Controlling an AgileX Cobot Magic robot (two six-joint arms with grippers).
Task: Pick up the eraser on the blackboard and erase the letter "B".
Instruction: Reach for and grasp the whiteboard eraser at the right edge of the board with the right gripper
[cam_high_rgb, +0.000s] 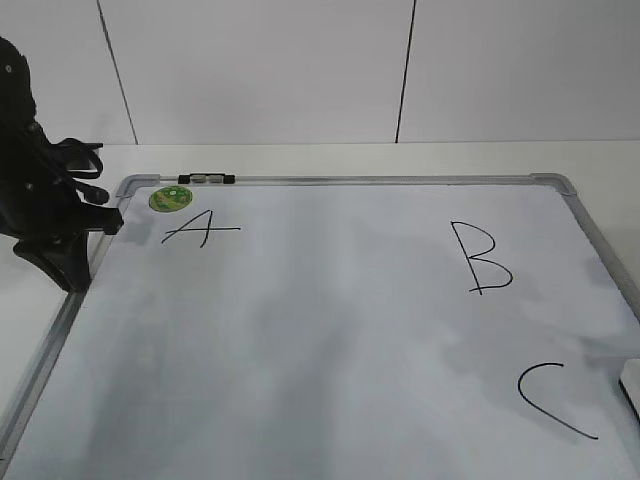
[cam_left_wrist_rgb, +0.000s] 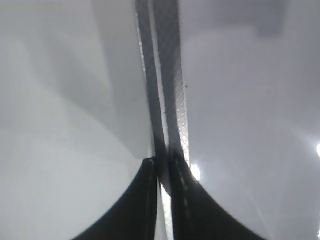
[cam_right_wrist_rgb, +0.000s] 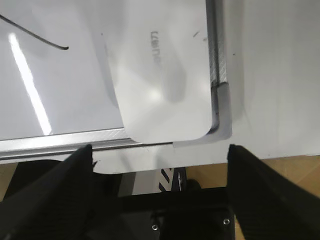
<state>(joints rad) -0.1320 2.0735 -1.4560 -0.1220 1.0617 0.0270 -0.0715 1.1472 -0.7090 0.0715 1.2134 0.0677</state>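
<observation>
The blackboard (cam_high_rgb: 320, 340) lies flat, with black letters "A" (cam_high_rgb: 200, 229), "B" (cam_high_rgb: 480, 257) and "C" (cam_high_rgb: 552, 399). The white eraser (cam_right_wrist_rgb: 160, 85) lies on the board's near right corner, over the grey frame. Only a sliver of the eraser (cam_high_rgb: 632, 385) shows at the right edge of the exterior view. My right gripper (cam_right_wrist_rgb: 160, 150) is open and empty, just short of the eraser, with a finger on either side. It is out of the exterior view. My left gripper (cam_left_wrist_rgb: 161, 162) is shut and empty over the board's left frame (cam_left_wrist_rgb: 170, 75), also seen in the exterior view (cam_high_rgb: 72, 275).
A round green sticker (cam_high_rgb: 168, 198) sits by the "A". A black clip sits on the top frame. The end of the "C" stroke (cam_right_wrist_rgb: 35, 37) shows left of the eraser. White table surrounds the board; its front edge (cam_right_wrist_rgb: 280, 155) lies by my right gripper.
</observation>
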